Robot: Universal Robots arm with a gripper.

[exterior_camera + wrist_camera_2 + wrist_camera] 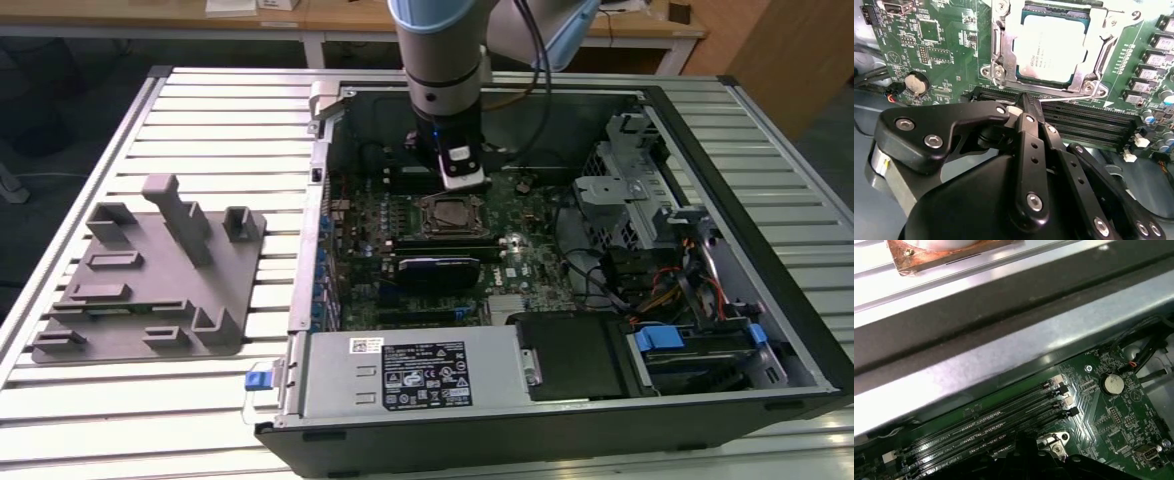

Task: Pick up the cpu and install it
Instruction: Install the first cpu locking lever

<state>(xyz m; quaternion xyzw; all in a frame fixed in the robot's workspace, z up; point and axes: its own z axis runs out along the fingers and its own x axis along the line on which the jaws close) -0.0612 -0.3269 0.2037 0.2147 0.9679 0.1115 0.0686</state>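
The cpu (1049,47) lies flat in the motherboard socket, its silver top framed by the metal socket bracket (1004,60). In the exterior view the cpu (445,213) sits in the middle of the board inside the open computer case (747,250). My gripper (1025,101) hovers over the black memory slots (1089,122) just beside the socket. Its black fingers (1030,145) are shut tip to tip with nothing between them. The exterior view shows the gripper (461,178) hanging just behind the socket, apart from the cpu.
A grey plastic fixture (154,275) stands on the slatted table at the exterior view's left. Inside the case are a power supply (407,370), drive cage (694,350), cables (654,290) and a coin battery (1112,384). The case wall (1004,350) runs close by the memory slots.
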